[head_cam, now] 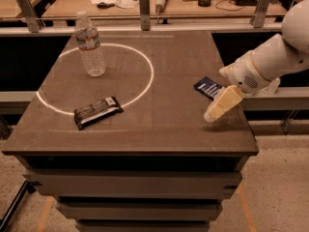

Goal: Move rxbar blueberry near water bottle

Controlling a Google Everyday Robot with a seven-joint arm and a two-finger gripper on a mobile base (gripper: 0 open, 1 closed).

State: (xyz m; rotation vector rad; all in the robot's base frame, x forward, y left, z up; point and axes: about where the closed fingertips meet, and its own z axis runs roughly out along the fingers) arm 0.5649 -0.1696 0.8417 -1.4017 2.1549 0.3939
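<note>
The rxbar (207,86) is seen at the right of the frame, near the right edge of the counter (169,124). Its dark blue wrapper is turned at an angle, and its right end is hidden behind the gripper (216,111). It lies flat on the counter.

The gripper is placed just right of and below the rxbar, over the counter's right edge. Its cream-coloured end is pointed down and to the left. It is spread, and the rxbar is not held by it.

The white arm (280,57) is brought in from the upper right edge of the frame and slanted down to the left. It ends in a rounded wrist housing just above the gripper.

The bottle (90,45) is stood upright in the upper left part of the counter, well apart from the rxbar. It is inside a white ring (152,71) marked on the surface. A black bar (98,112) with a white patch is laid at the lower left, across the ring's lower edge.
</note>
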